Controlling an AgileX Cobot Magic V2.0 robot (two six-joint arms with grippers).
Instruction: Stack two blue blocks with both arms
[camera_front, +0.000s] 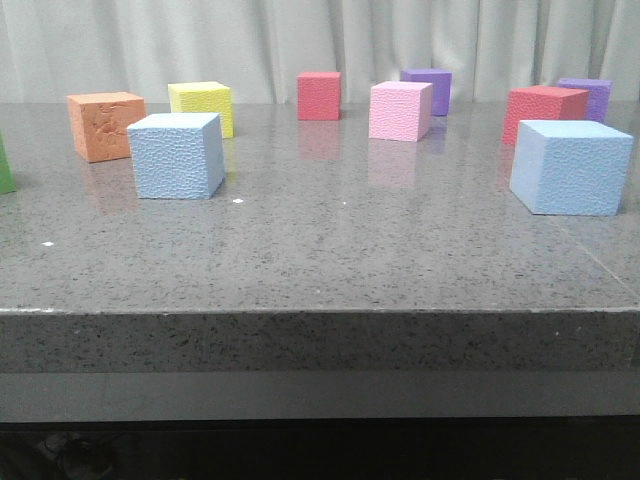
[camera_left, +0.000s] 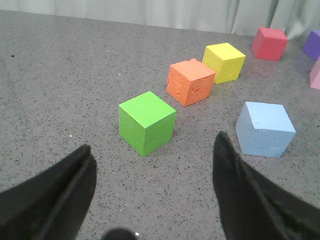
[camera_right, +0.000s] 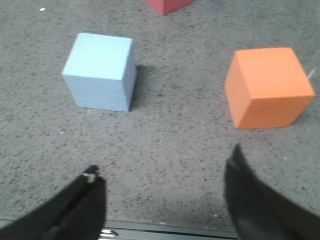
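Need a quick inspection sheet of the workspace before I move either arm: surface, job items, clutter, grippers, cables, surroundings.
Surface: grey speckled table, small white specks.
Job's things: left blue block and right blue block far apart, unstacked, each flat on the table.
Clutter: orange cube, yellow cube, pink cube, red, purple, green cubes.
Grippers: left gripper open, empty; right gripper open, empty.
Cables: nothing seen.
Surroundings: pale curtain behind.

Bare grey table (camera_front: 330, 250) lies open between the left blue block (camera_front: 177, 155) and the right blue block (camera_front: 570, 167), while an orange cube (camera_front: 104, 126) and yellow cube (camera_front: 202, 106) crowd the left one from behind and a red cube (camera_front: 542, 110) stands close behind the right one.
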